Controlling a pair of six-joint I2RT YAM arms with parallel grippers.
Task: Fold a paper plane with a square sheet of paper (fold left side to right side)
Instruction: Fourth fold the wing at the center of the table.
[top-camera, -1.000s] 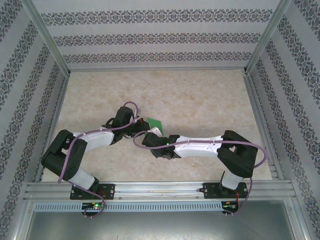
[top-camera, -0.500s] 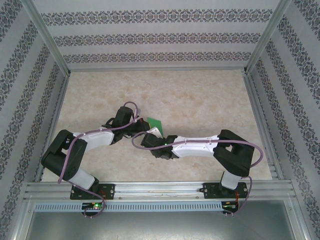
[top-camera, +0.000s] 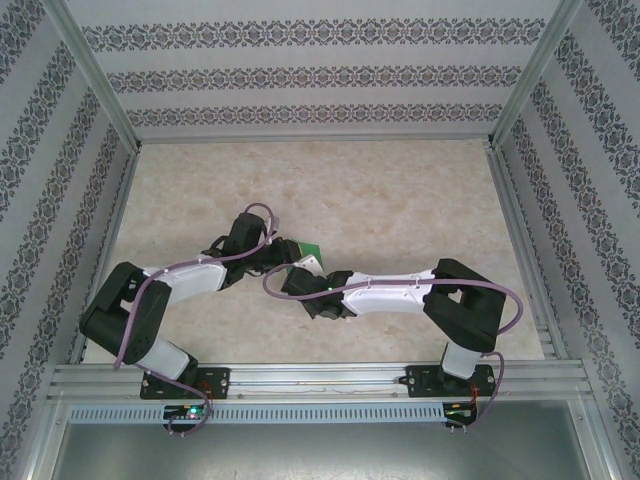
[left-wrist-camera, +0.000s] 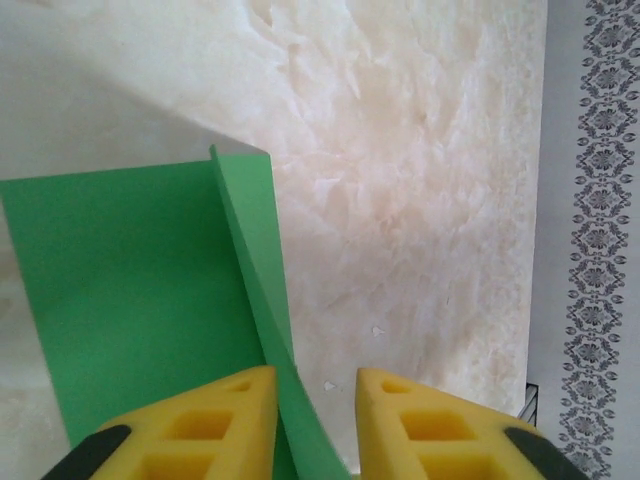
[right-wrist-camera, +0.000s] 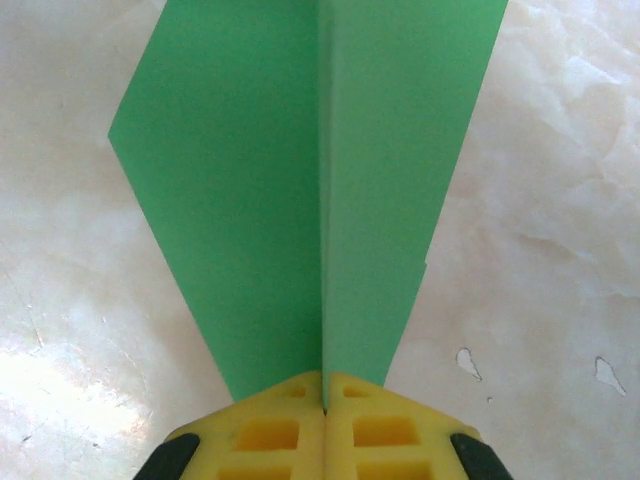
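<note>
Brightly, evenly lit from above — only soft shadows on the bench (top-camera: 400, 200). Pale glare low-left in the right wrist view; sharp throughout.

A: What sort of place was this?
B: A laboratory robot cell. Aluminium framing (top-camera: 97, 85) enclosed a marble-patterned table (top-camera: 400, 200); wallpapered panels (top-camera: 300, 75) stood from 9 through 12 to 3 o'clock; arm bases (top-camera: 450, 380) were bolted at 6 o'clock.
</note>
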